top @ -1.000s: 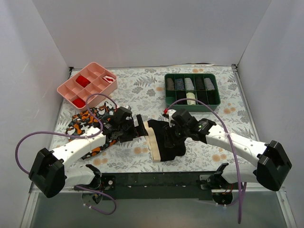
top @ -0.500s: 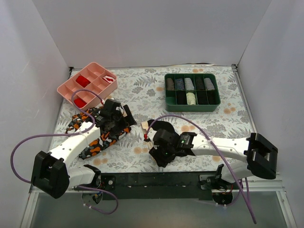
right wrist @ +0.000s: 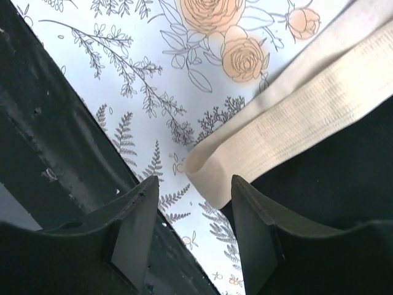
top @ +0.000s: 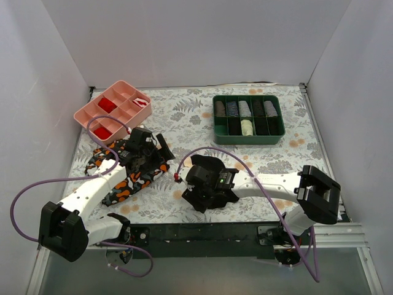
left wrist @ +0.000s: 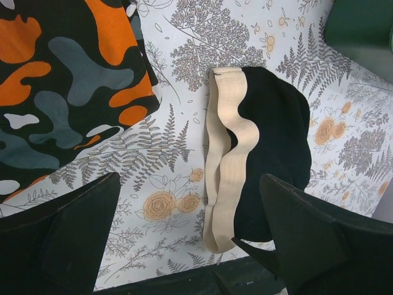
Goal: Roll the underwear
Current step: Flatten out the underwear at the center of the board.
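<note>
Underwear (left wrist: 270, 160) beside patterned cloth (left wrist: 67, 80), pink tray (top: 86, 114), green tray (top: 248, 140) beyond

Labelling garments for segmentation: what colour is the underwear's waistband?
Cream-beige waistband on the black underwear; it shows best in the left wrist view.

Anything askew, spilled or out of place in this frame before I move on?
Mildly, yes. The underwear lies unrolled, and its cream waistband is buckled, with the two layers wavy and offset. The lower end of the band sits close to the near edge of the table. Nothing looks spilled or damaged.
</note>
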Motion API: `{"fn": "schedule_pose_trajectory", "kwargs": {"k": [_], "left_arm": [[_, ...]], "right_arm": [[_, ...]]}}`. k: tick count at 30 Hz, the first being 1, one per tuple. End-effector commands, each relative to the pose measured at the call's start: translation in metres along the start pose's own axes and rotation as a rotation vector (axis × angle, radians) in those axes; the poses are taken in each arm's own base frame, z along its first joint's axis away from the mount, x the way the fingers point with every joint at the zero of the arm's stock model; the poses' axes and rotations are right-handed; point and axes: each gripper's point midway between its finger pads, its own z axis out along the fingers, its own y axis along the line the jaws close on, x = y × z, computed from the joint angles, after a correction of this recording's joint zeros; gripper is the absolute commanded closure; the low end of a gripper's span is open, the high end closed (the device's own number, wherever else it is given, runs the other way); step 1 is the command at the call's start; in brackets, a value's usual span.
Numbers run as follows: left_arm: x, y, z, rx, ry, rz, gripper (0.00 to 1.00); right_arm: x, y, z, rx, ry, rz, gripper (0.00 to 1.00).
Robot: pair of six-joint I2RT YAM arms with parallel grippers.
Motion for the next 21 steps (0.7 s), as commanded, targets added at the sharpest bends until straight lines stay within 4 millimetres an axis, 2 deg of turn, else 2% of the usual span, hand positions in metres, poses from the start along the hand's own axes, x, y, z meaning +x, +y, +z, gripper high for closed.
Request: {"fn": "schedule_pose_trajectory", "kwargs": {"k": [1,7,15,16,18,19,21], "left_arm": [[-0.005,-0.002,-0.007,0.014,-0.012,0.012,0.02],[-0.005,0.0,-0.006,0.013,-0.007,0.02,0.02],[0.0,0.004,-0.004,0.009,0.009,0.02,0.02],[0.0,0.004,-0.004,0.011,0.009,0.02,0.02],[0.002,0.007,-0.003,0.005,0.013,0.02,0.02],[0.001,0.006,-0.004,0.007,0.009,0.019,0.02],[0.0,0.005,-0.005,0.01,0.004,0.019,0.02]], "right_arm": [[-0.015,-0.001,0.006,0.015,-0.025,-0.041,0.41],[0.001,-0.003,0.015,0.008,0.02,-0.054,0.43],[0.013,-0.013,0.022,0.059,0.079,-0.07,0.53],[0.013,-0.015,0.022,0.07,0.079,-0.071,0.65],[0.014,-0.018,0.023,0.086,0.078,-0.069,0.76],[0.012,-0.02,0.02,0.097,0.073,-0.071,0.78],[0.004,-0.021,0.015,0.11,0.049,-0.066,0.92]]}}
